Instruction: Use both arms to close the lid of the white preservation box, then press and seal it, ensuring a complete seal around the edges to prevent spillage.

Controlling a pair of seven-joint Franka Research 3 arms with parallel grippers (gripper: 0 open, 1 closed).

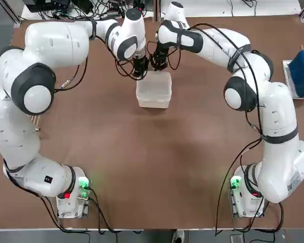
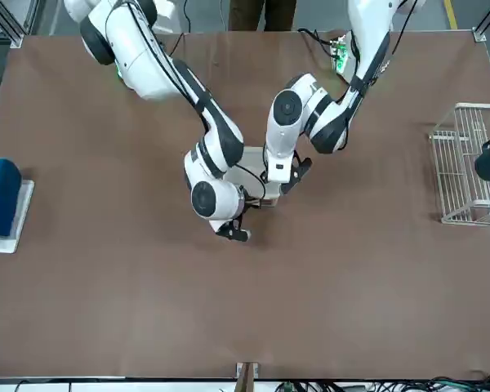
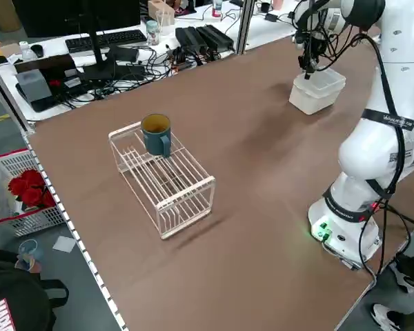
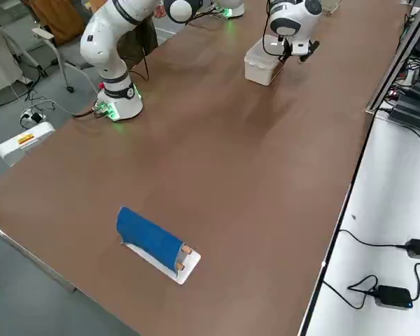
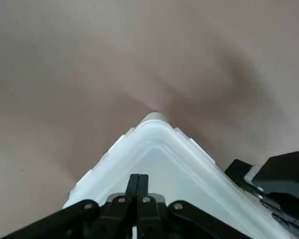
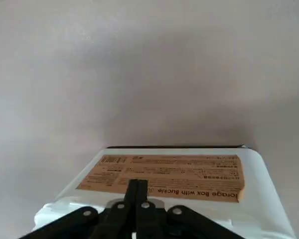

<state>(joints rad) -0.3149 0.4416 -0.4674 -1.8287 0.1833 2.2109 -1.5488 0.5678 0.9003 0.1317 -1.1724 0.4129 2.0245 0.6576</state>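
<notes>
Two closed grippers, left gripper [image 1: 140, 71] and right gripper [image 1: 157, 64], hiding lid [image 1: 155, 86] edge.

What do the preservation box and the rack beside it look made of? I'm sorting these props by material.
The white preservation box looks like translucent, slightly frosted plastic: light passes softly through its walls, and the lid has moulded rounded corners. A tan label, probably paper, is stuck on it. The rack seems to be white-coated wire: thin, evenly spaced rods.
</notes>
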